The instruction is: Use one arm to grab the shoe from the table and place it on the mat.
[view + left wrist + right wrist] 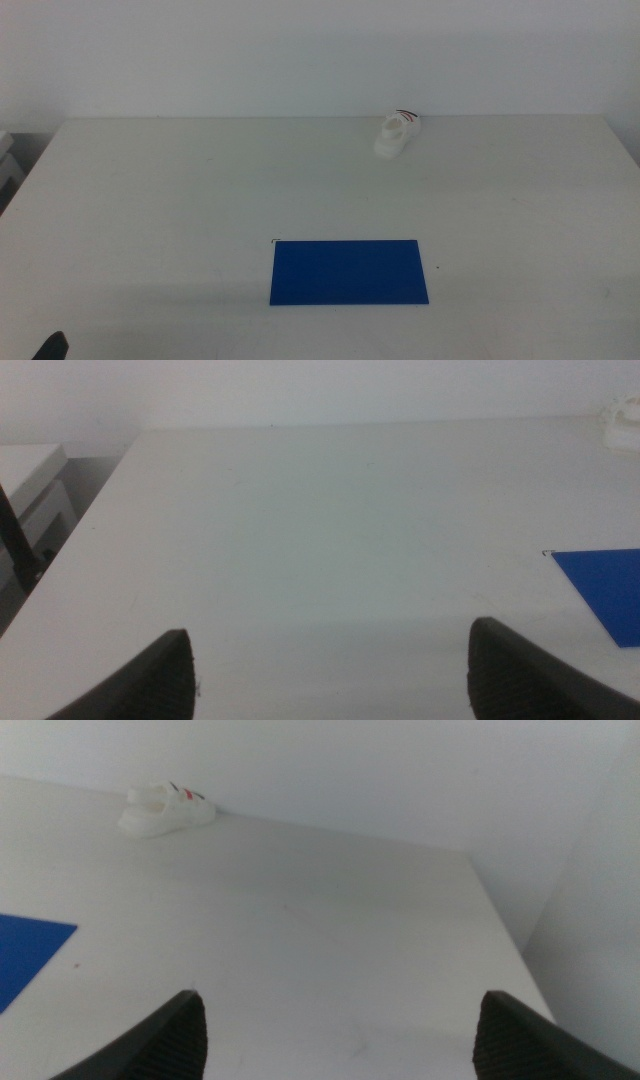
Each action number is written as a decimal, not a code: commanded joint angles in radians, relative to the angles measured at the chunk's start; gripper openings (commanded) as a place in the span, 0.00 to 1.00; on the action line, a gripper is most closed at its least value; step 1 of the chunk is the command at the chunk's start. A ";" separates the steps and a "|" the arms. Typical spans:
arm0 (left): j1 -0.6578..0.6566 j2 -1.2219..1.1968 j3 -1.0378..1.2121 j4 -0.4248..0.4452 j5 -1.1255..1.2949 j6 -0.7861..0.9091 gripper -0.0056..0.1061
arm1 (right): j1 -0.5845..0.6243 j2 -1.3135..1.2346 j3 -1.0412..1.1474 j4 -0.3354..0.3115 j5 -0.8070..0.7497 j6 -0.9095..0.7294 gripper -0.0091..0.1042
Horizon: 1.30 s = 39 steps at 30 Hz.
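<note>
White table (150, 220), shoe (398, 133) at far edge, mat (349, 271) near front, well apart.

The table (200, 200) had a smooth, matt white top — it gave back only a soft, even sheen and showed no grain. The mat (348, 271) looked thin and flat, a uniform dark blue with a matt face, whether cloth or plastic could not be told. The shoe (398, 133) appeared white and smooth-skinned — like moulded plastic or synthetic leather — with thin coloured stripes across its top.
</note>
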 commanded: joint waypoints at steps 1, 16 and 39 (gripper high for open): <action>-0.005 -0.014 0.007 -0.008 -0.080 -0.005 0.89 | 0.001 0.005 -0.051 0.009 -0.038 -0.005 0.89; -0.005 -0.014 0.007 -0.008 -0.080 -0.005 0.89 | 0.001 0.604 -0.552 0.035 0.072 -0.005 0.89; -0.005 -0.014 0.007 -0.008 -0.080 -0.005 0.89 | 0.242 1.557 -1.580 0.020 0.525 0.374 0.89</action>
